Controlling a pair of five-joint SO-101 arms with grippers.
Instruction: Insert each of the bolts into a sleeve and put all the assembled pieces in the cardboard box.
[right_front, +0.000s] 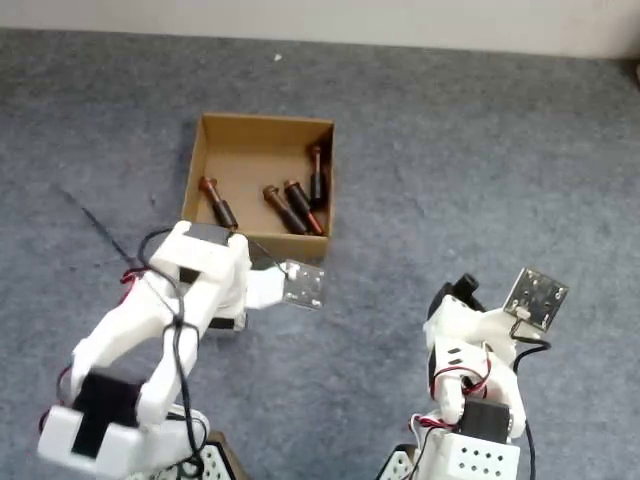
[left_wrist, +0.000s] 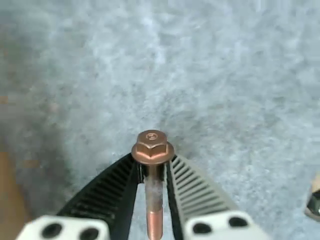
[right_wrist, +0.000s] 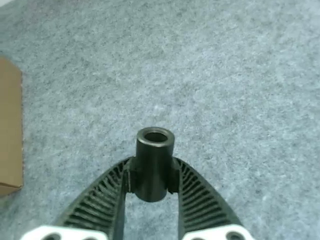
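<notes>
The left gripper pinches a copper-coloured hex-head bolt by its shank, just under the head, above the grey felt-like table surface. The right gripper is clamped on a dark cylindrical metal sleeve whose open bore faces the camera. In the high view, the open brown cardboard box sits upper left of centre, with four bolt-and-sleeve pieces lying on its floor. The left arm is just below the box. The right arm stands at lower right, well apart from it.
</notes>
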